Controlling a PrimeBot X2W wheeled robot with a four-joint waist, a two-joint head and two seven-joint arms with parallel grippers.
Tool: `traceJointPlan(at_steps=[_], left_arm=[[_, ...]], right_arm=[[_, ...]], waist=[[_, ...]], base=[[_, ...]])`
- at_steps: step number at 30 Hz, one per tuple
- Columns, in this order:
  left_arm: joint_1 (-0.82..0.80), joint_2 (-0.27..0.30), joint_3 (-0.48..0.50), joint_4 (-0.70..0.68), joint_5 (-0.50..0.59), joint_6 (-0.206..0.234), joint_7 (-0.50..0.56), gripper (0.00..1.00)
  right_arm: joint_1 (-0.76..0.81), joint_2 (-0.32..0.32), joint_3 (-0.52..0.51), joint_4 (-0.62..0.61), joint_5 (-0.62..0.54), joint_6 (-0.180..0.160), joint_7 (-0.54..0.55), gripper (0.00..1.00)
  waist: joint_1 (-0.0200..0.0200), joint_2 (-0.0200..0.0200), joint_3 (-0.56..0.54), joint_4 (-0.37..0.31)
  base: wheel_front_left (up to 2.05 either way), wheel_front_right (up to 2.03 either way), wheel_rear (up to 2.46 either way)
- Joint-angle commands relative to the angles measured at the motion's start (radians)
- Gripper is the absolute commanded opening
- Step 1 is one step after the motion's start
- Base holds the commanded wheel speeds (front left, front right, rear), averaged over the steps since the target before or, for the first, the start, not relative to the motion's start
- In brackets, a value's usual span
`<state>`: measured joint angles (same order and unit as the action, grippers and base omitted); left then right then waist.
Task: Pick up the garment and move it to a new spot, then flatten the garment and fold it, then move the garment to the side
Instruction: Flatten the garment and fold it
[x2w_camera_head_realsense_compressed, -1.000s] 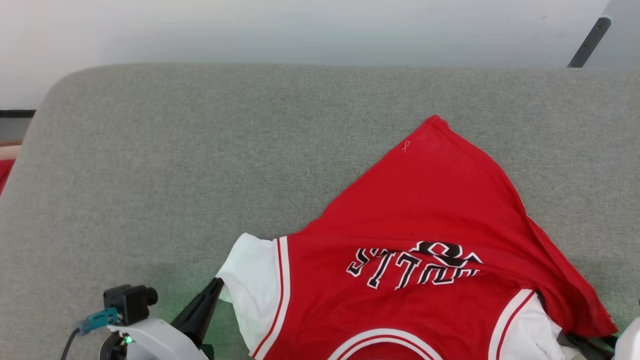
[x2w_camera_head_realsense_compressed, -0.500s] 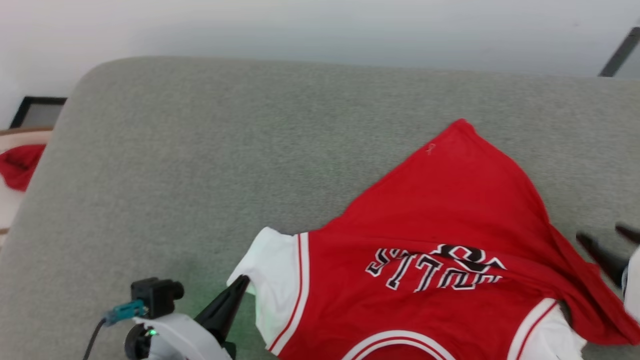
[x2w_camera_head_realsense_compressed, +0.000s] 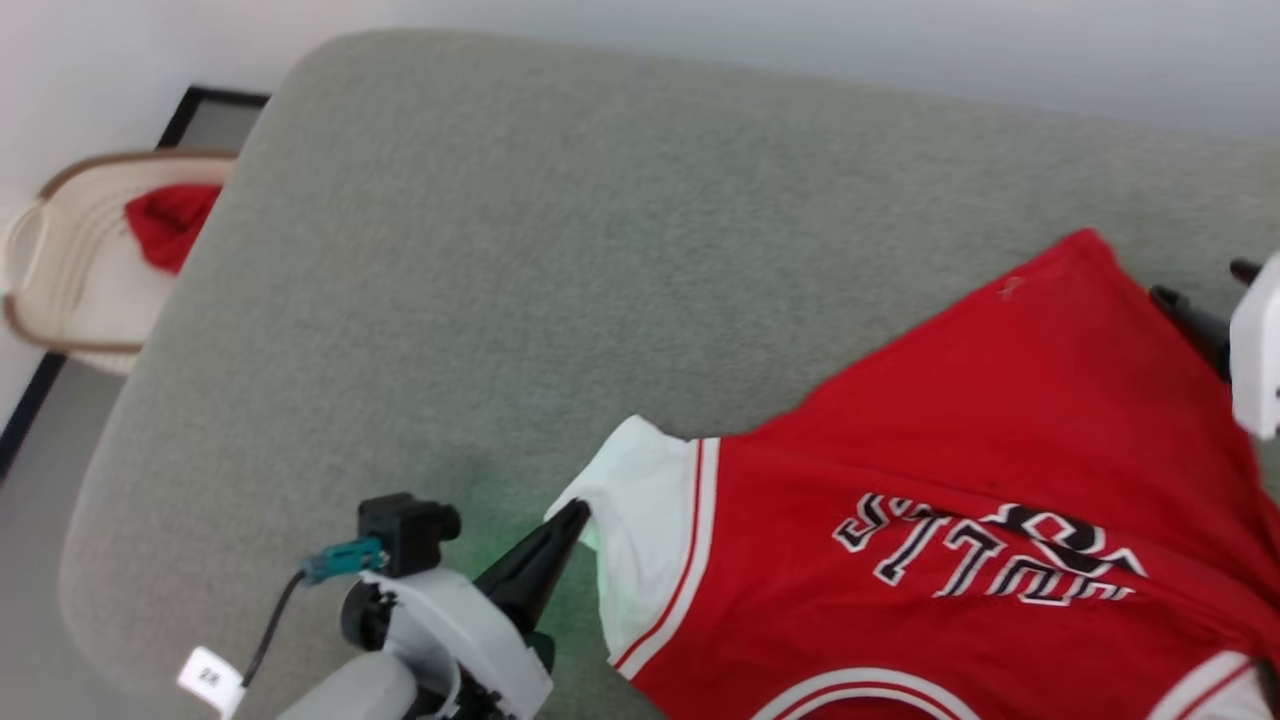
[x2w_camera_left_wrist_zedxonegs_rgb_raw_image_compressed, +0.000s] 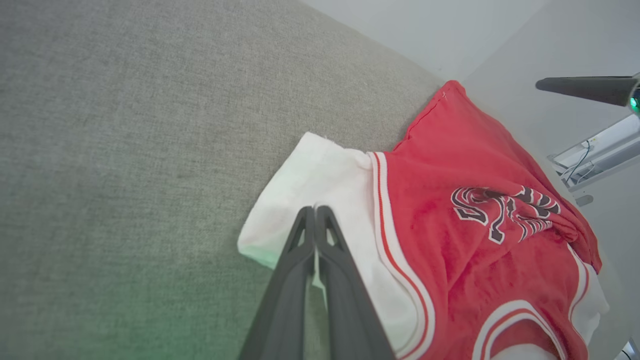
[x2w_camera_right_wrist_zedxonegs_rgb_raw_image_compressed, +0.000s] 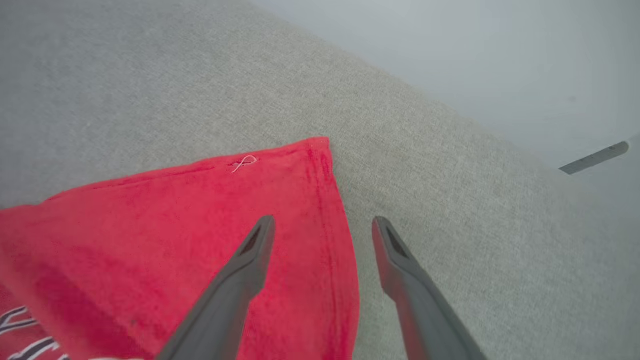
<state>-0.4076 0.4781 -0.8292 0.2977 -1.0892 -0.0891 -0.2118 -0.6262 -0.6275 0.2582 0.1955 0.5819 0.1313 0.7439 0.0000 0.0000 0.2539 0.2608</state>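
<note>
**A:** Where is the shirt?

**B:** The red shirt (x2w_camera_head_realsense_compressed: 950, 430) lies lettering-up on a grey fabric-covered counter (x2w_camera_head_realsense_compressed: 500, 250), over its near right part. One red hem corner (x2w_camera_right_wrist_zedxonegs_rgb_raw_image_compressed: 315, 150) points at the far edge. The cloth is rumpled, not flat.

**A:** And the grippers?

**B:** The left gripper (x2w_camera_left_wrist_zedxonegs_rgb_raw_image_compressed: 315, 210) has its jaws together, clamped on the white sleeve (x2w_camera_left_wrist_zedxonegs_rgb_raw_image_compressed: 305, 170) toward the counter's near edge. The right gripper (x2w_camera_right_wrist_zedxonegs_rgb_raw_image_compressed: 322, 218) has its jaws wide apart, straddling the red side edge just short of that hem corner. It does not touch the cloth yet.

**A:** What would make this step go well?

**B:** It looks like a reach for a second hold before spreading the shirt out. I would lower the right jaws until the edge sits deep between them, then close near the corner. Next, draw the two holds apart toward opposite edges of the counter. Go slowly, so the sleeve does not slip free and the wrinkles pull out.
</note>
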Motion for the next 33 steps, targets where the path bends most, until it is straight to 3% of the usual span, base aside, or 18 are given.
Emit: traceJointPlan(at_steps=[1, 12, 18, 19, 20, 21, 27, 33], left_arm=[[-0.027, -0.019, -0.006, 0.013, 0.011, -0.011, -0.005, 0.0], [-0.101, -0.102, -0.056, 0.089, 0.015, -0.04, -0.022, 0.0], [-0.118, -0.121, -0.077, 0.112, 0.002, -0.042, -0.033, 0.0], [-0.12, -0.121, -0.082, 0.113, -0.002, -0.042, -0.034, 0.0], [-0.12, -0.119, -0.085, 0.112, -0.007, -0.042, -0.037, 0.0], [-0.12, -0.117, -0.089, 0.113, -0.008, -0.042, -0.038, 0.0], [-0.122, -0.105, -0.098, 0.121, -0.022, -0.042, -0.043, 0.0], [-0.138, -0.067, -0.1, 0.122, -0.039, -0.042, -0.045, 0.0]], right_arm=[[-0.057, -0.019, 0.045, 0.055, 0.006, -0.001, -0.016, 1.0], [-0.276, -0.06, 0.237, 0.357, 0.078, -0.001, 0.005, 1.0], [-0.278, -0.045, 0.318, 0.477, 0.145, -0.001, 0.119, 1.0], [-0.276, -0.042, 0.331, 0.494, 0.154, -0.001, 0.145, 0.71], [-0.275, -0.04, 0.339, 0.51, 0.161, -0.001, 0.165, 0.28], [-0.277, -0.039, 0.345, 0.523, 0.166, -0.001, 0.183, 0.0], [-0.305, -0.03, 0.35, 0.568, 0.171, -0.001, 0.216, 0.0], [-0.364, -0.002, 0.33, 0.583, 0.159, -0.001, 0.173, 0.0]], waist=[[0.0, 0.0, 0.063, 0.063], [0.0, 0.0, 0.138, 0.149], [0.0, 0.0, 0.152, 0.174], [0.0, 0.0, 0.152, 0.177], [0.0, 0.0, 0.153, 0.179], [0.0, 0.0, 0.153, 0.18], [0.0, 0.0, 0.145, 0.174], [0.0, 0.0, 0.115, 0.135]], base=[[0.0, 0.0, 0.0], [0.0, 0.0, 0.0], [0.0, 0.0, 0.0], [0.0, 0.0, 0.0], [0.0, 0.0, 0.0], [0.0, 0.0, 0.0], [0.0, 0.0, 0.0], [0.0, 0.0, 0.0]])
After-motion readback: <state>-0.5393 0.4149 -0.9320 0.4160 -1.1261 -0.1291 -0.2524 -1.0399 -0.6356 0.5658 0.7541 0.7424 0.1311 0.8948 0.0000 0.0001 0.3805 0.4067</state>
